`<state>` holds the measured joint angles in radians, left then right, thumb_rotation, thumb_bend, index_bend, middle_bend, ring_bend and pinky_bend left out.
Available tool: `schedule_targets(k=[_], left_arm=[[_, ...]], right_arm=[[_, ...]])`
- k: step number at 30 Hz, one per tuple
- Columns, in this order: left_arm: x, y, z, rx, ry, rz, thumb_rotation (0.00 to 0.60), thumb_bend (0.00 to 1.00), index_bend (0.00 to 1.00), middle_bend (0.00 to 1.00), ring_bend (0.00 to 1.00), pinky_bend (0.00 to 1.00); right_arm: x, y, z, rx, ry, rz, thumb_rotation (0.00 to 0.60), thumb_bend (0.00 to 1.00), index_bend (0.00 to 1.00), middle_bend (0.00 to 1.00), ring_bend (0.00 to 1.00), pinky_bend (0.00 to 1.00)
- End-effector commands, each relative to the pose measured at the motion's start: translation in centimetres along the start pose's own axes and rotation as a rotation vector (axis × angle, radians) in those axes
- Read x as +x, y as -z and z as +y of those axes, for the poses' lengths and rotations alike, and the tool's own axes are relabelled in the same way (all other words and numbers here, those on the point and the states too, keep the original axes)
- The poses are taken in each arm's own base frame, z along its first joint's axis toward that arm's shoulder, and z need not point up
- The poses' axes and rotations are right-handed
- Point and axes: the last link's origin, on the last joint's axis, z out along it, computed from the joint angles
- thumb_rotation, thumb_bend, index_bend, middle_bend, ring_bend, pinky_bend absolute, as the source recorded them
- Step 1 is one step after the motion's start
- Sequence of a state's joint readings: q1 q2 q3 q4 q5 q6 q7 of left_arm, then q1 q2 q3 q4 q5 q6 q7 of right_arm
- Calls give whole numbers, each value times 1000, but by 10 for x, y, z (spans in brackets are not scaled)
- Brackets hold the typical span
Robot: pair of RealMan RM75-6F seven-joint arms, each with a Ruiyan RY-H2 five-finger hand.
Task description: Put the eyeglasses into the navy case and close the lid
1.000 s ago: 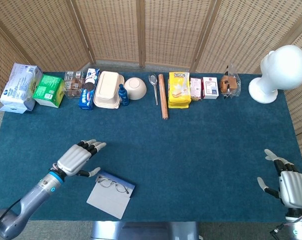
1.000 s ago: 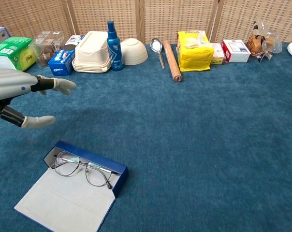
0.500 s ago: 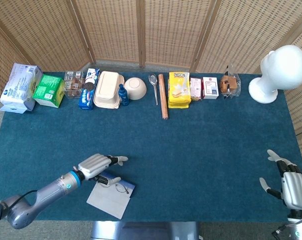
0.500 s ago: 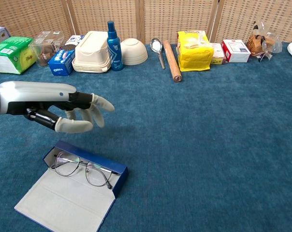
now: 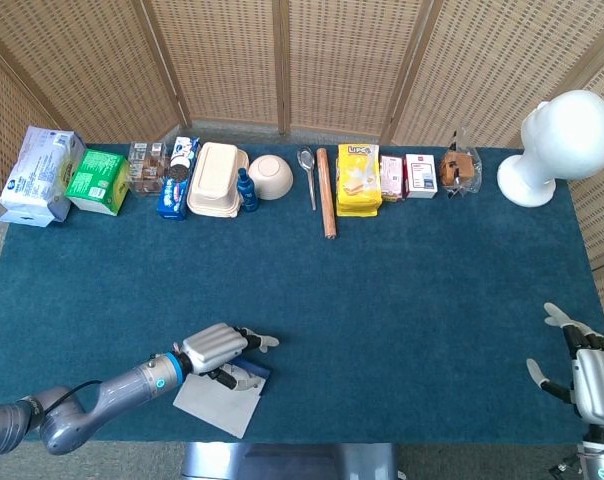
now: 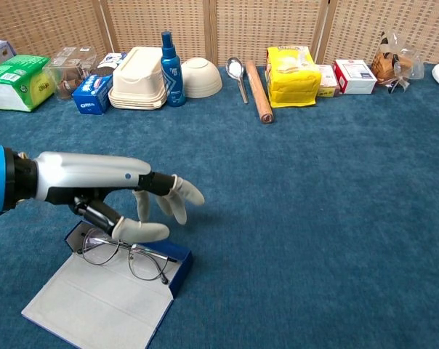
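Observation:
The navy case (image 6: 177, 263) lies open near the front left of the table, its grey lid (image 6: 96, 307) flat toward me. Thin-rimmed eyeglasses (image 6: 129, 254) rest in the case's tray, with the lenses partly over the lid. My left hand (image 6: 118, 193) hovers just above the case's back edge, fingers spread and pointing right, holding nothing; its thumb sits close over the glasses. In the head view this left hand (image 5: 222, 351) covers only the back part of the case (image 5: 257, 372). My right hand (image 5: 587, 375) stays open at the table's front right corner.
A row of goods lines the back edge: green box (image 6: 16, 81), cookie pack (image 6: 92, 93), beige clamshell box (image 6: 138, 76), blue bottle (image 6: 168, 59), bowl (image 6: 200, 76), spoon (image 6: 237, 75), rolling pin (image 6: 258, 91), yellow bag (image 6: 292, 73). A white mannequin head (image 5: 557, 140) stands back right.
My left hand has moved right and toward the front, from beside the case to directly over its back edge. The glasses and case have not shifted. The right hand slid slightly toward the table's front edge.

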<state>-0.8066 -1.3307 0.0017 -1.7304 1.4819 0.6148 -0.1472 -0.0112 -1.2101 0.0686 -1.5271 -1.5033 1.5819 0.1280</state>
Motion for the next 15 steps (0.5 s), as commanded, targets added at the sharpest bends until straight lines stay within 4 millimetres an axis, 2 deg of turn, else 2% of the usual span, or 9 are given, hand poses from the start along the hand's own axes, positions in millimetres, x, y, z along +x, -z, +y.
schedule_targets(k=[1, 15], left_arm=[[-5, 1, 1, -4, -11, -14, 212, 321, 123, 256, 179, 289], [-13, 12, 2, -7, -10, -41, 201, 321, 130, 254, 157, 268]], right_arm=[[1, 0, 1, -2, -1, 2, 600, 266, 152, 322, 273, 324], [-1, 0, -2, 4, -2, -3, 600, 264, 149, 321, 276, 323]])
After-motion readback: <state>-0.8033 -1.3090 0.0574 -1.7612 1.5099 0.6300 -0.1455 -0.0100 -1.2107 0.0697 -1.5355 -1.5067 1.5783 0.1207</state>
